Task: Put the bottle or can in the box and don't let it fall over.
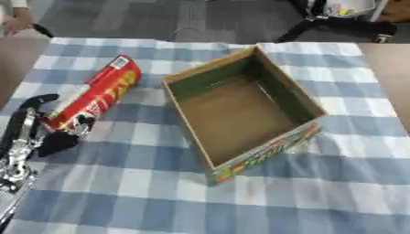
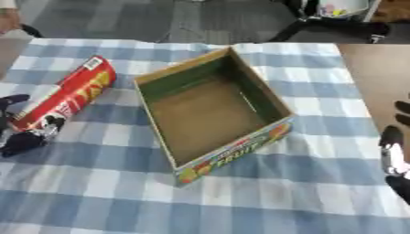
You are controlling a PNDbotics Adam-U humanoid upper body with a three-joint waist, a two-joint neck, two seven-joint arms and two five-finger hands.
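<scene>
Red cylindrical can (image 1: 94, 97), with yellow lettering and a white band near its far end, sits tilted on the blue-and-white checked cloth (image 1: 264, 196), left of the box (image 1: 240, 109) and apart from it. Its near end is gripped by the left hand (image 1: 50, 132): black fingers curl around the base and a thumb arches over the left side, hiding that end. The printing on the can is too blurred to read. The cardboard box stands open, set askew, brown floor bare, green inner walls, fruit print on its near outer wall. The right hand (image 2: 394, 151) shows only at the right edge of the right eye view, cut off; whether its fingers are spread or closed cannot be determined.
</scene>
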